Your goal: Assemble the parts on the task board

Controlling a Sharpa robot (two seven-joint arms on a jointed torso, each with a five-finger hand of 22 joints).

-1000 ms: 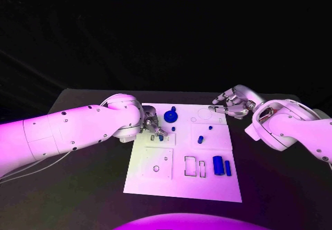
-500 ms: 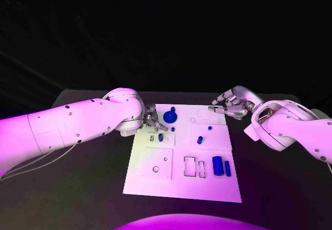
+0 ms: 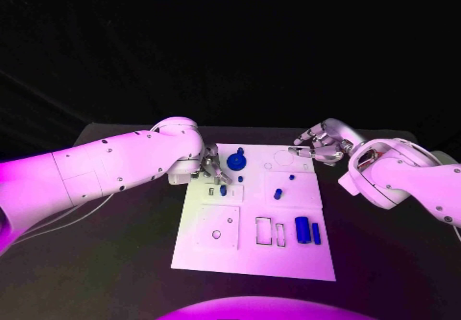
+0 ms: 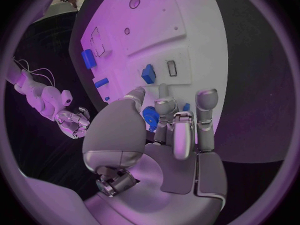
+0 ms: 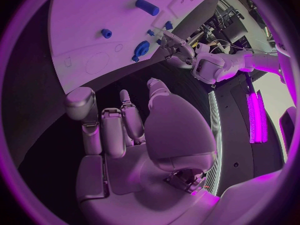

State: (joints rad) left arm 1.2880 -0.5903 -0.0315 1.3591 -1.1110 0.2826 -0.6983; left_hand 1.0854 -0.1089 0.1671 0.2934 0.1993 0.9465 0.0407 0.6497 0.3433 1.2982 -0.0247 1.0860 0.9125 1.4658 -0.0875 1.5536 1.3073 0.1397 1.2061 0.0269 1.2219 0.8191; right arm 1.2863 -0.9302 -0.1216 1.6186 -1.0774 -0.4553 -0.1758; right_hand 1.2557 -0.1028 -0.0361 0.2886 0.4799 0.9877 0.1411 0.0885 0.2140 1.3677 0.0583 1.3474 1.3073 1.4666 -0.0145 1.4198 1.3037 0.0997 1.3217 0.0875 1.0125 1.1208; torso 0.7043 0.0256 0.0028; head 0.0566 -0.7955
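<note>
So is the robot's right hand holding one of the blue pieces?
No, the right hand holds nothing; its fingers are nearly shut over the far-right corner of the task board.

Left hand (image 3: 213, 170) fingertips over task board (image 3: 252, 257) left part; contact with blue part (image 3: 223, 190) indeterminate.

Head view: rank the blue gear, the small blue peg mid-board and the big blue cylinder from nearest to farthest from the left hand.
1. Blue gear, beside the left hand, far end.
2. Small blue peg, mid-board.
3. Big blue cylinder, near right part.
</note>
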